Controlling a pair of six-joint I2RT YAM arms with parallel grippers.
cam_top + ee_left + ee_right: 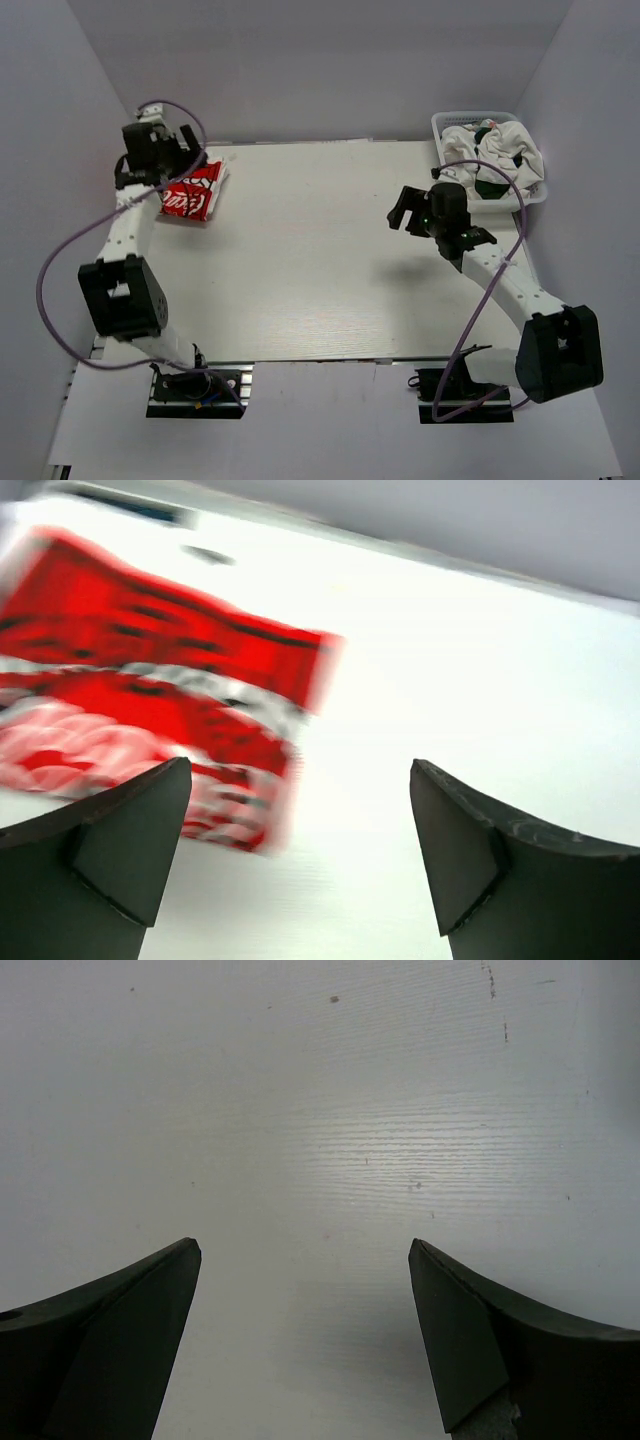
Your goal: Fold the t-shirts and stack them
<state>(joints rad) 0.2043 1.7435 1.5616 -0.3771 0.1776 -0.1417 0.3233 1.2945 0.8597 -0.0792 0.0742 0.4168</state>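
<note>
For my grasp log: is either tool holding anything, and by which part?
Nothing is held. The left tool is open near the red pack; the right tool is open above the table.

High rear overview; two close wrist views onto shared table [320, 250]

We see a white lattice basket [475, 113] at the far right corner of the pale table [320, 260], with plain grey walls [320, 60] enclosing it
</note>
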